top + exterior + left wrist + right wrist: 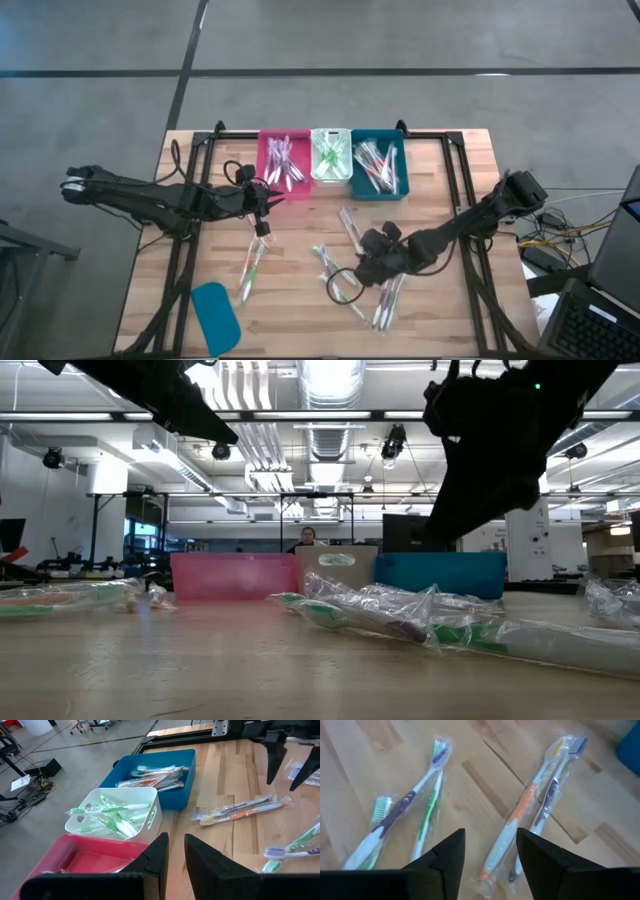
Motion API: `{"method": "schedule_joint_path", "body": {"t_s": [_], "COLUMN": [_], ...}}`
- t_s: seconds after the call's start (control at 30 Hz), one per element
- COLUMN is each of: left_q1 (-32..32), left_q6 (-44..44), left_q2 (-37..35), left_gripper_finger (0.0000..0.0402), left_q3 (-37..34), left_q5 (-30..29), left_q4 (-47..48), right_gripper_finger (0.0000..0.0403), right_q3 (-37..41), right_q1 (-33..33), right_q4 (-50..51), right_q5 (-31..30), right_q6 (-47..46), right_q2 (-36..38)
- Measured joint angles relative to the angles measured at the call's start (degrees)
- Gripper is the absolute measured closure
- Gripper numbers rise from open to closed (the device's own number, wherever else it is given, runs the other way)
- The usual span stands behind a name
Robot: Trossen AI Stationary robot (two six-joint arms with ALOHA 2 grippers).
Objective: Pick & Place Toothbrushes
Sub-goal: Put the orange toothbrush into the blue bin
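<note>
Wrapped toothbrushes lie flat on the table in loose groups (252, 264), (350, 230), (385, 298). More fill the pink bin (283, 162), white bin (330, 155) and blue bin (378, 165). My left gripper (263, 205) hovers at the pink bin's near edge (100, 851), narrowly open and empty (176, 855). My right gripper (375, 250) hangs open (490, 852) above an orange-handled toothbrush (512, 832) and a dark one beside it (547, 800), with a green and purple pair (415, 805) to one side. It touches none of them.
A flat teal lid (215, 312) lies near the table's near left corner. The black frame rails (190, 240) run along both table sides. In the low view, wrapped toothbrushes (400, 620) lie in front of the bins. A person (307, 538) sits far behind the table.
</note>
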State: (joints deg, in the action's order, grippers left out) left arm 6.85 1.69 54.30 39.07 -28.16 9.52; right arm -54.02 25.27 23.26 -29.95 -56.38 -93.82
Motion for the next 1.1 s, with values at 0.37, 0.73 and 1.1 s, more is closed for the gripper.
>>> {"method": "schedule_joint_path", "body": {"t_s": [0.37, 0.73, 1.1], "left_q1": [0.0, 0.0, 0.0], "left_q6": [0.0, -0.1, -0.2], "left_q2": [0.0, 0.0, 0.0], "left_gripper_finger": [0.0335, 0.0335, 0.0335], "left_q3": [0.0, 0.0, 0.0], "left_q5": [0.0, 0.0, 0.0], "left_q4": [0.0, 0.0, 0.1], "right_gripper_finger": [0.0236, 0.023, 0.0261], "right_q3": [6.5, 4.5, 3.8], "right_q1": [-0.2, -1.2, -2.1], "right_q4": [-11.4, -13.6, -13.1], "right_q5": [-0.1, -0.1, 0.0], "right_q6": [0.0, 2.3, 2.4], "right_q2": [-0.8, -8.7, -12.1]}}
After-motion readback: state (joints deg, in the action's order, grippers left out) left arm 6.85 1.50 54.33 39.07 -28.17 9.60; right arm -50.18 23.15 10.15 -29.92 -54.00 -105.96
